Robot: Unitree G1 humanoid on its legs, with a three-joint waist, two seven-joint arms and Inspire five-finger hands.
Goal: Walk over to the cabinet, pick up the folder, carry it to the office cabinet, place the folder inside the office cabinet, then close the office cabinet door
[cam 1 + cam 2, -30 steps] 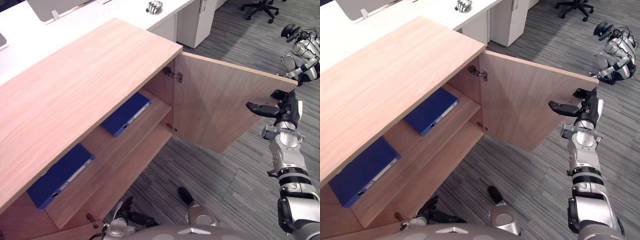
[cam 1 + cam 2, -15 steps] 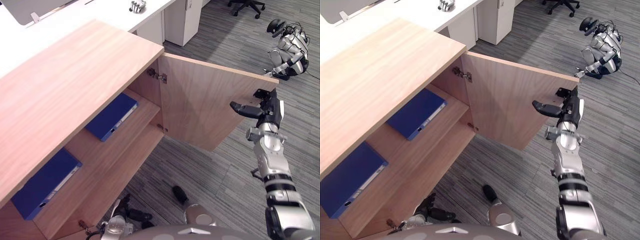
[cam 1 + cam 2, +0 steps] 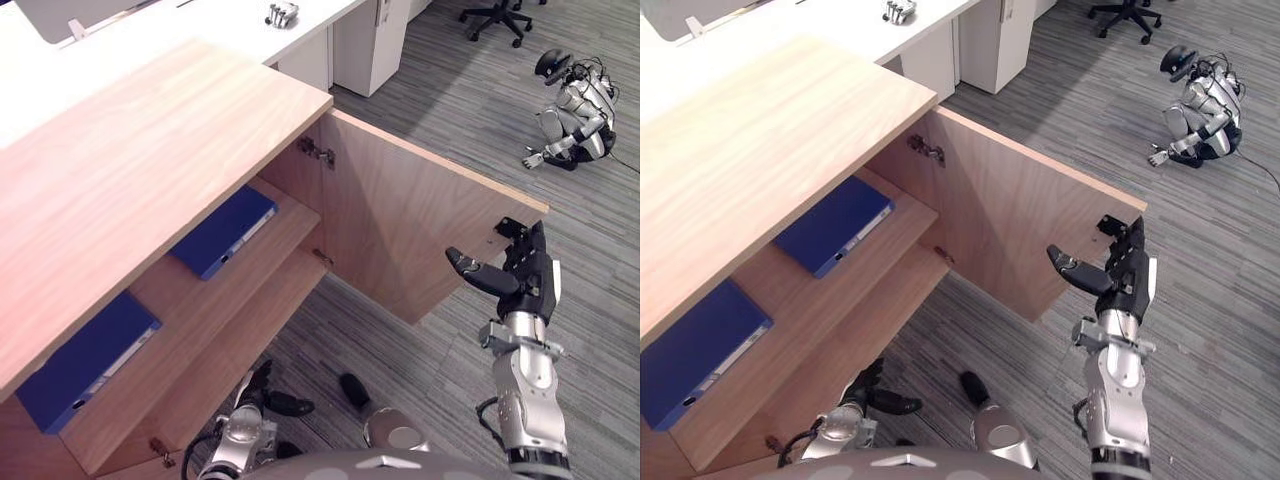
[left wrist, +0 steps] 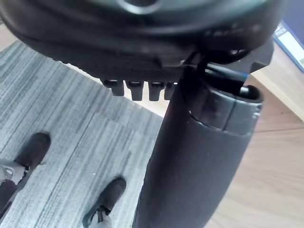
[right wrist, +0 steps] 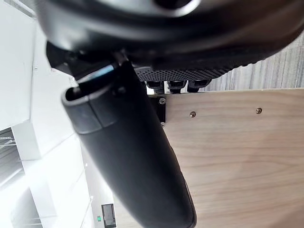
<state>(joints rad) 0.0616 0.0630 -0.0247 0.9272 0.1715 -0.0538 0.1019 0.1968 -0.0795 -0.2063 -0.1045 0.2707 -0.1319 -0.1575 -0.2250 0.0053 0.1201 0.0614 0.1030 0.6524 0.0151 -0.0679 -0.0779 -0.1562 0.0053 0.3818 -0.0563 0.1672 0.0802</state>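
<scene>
The wooden office cabinet (image 3: pixel 150 160) stands with its door (image 3: pixel 400 220) partly open. Two blue folders lie flat on the shelf inside, one near the hinge side (image 3: pixel 225 232) and one further left (image 3: pixel 85 360). My right hand (image 3: pixel 520 280) is open at the door's free edge, its straight fingers behind the outer face and its thumb (image 3: pixel 475 275) reaching across the inner side. In the right wrist view the door's wood (image 5: pixel 228 156) lies just past the thumb (image 5: pixel 133 156). My left hand (image 3: pixel 265 395) hangs low by the cabinet's bottom, relaxed and holding nothing.
Behind the cabinet runs a white desk (image 3: pixel 200 30) with a white pedestal unit (image 3: pixel 370 40). An office chair (image 3: pixel 500 15) and another robot crouched on the carpet (image 3: pixel 570 100) are at the far right. Grey carpet (image 3: pixel 440 380) lies in front of the door.
The door has swung some way towards shut, and my right hand has come nearer with its free edge. The camera has shifted too. The folders lie as before.
</scene>
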